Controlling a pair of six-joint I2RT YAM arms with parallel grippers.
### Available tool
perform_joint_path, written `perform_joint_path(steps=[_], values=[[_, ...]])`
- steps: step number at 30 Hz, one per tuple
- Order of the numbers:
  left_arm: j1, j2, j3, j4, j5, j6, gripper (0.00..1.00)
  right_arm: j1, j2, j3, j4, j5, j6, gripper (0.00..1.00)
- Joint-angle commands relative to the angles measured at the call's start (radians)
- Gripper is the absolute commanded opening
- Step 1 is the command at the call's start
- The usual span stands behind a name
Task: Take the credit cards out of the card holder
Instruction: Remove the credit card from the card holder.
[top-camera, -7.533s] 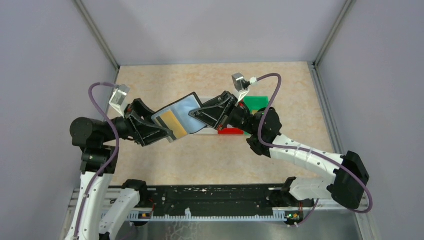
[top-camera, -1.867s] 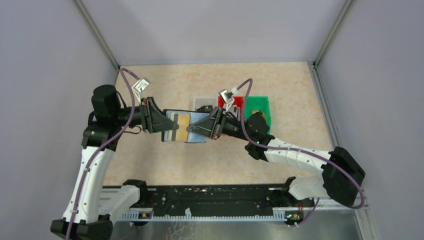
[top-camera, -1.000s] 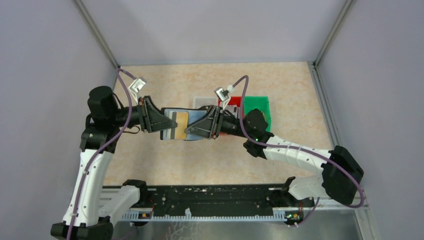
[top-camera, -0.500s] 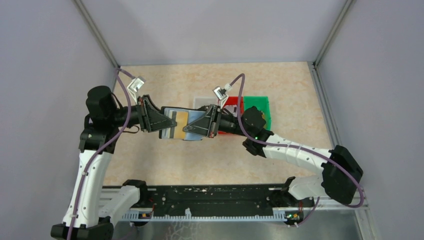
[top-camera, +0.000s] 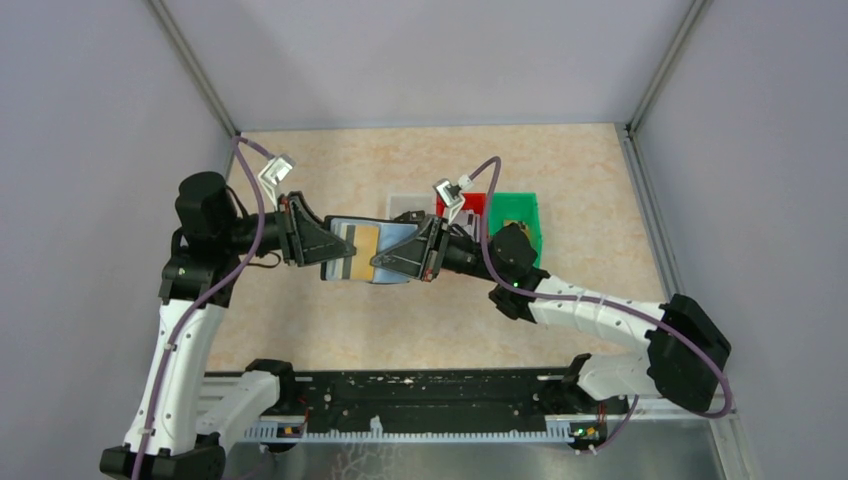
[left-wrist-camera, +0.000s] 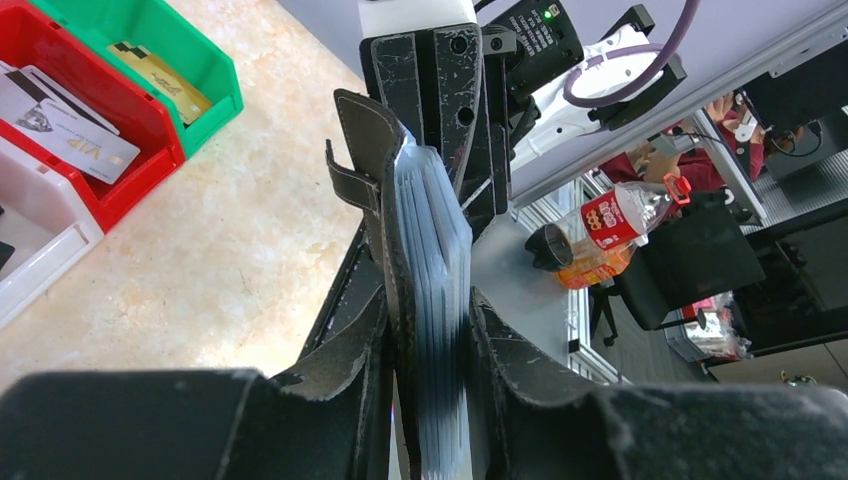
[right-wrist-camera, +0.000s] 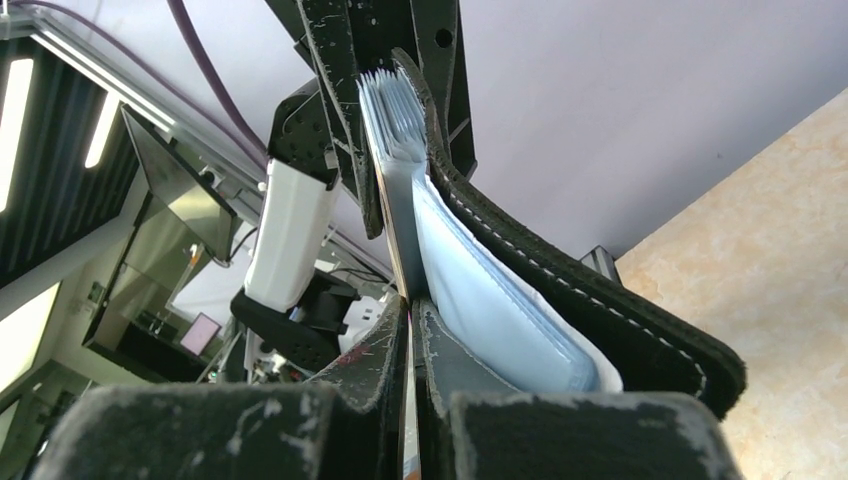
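Both arms are up over the table (top-camera: 330, 320) with the card holder (top-camera: 398, 243) stretched between them, off the surface and just left of the bins. The left gripper (top-camera: 322, 243) is clamped hard on the holder's left end; from its own camera you can see the black cover and the stack of grey-blue pockets squeezed between the fingers (left-wrist-camera: 340, 350). The right gripper (top-camera: 383, 262) comes in from the other side, and its fingers (right-wrist-camera: 455, 370) are pinched nearly together on a thin credit card (right-wrist-camera: 409, 310) edge at the mouth of the pockets.

So this looks like the middle of a pull: one arm braces, the other draws. The red bin (left-wrist-camera: 150, 140) already has grey-white cards (left-wrist-camera: 70, 130) in it and the green bin (left-wrist-camera: 215, 95) a gold one (left-wrist-camera: 155, 75), so I'd judge some of the job is done. A gold card (top-camera: 366, 240) shows in the open holder, with a dark-striped one just beside it.

Next, I'd say, the right arm needs a straight slide along the pocket, away from the left, while the left keeps its squeeze; any twist and the card jams.

Hard to tell: which card the right fingers actually have, how far out it sits, and how many remain inside. The pockets hide that.
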Motion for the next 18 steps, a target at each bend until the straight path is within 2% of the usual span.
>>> perform_joint_path(steps=[1, 18], values=[[-0.007, -0.006, 0.032, 0.013, 0.04, -0.02, 0.21, 0.0, -0.05, -0.02, 0.007, 0.034, -0.022, 0.0], [-0.007, -0.008, 0.021, 0.042, 0.062, -0.056, 0.31, -0.004, -0.066, -0.048, -0.015, 0.047, -0.033, 0.0]])
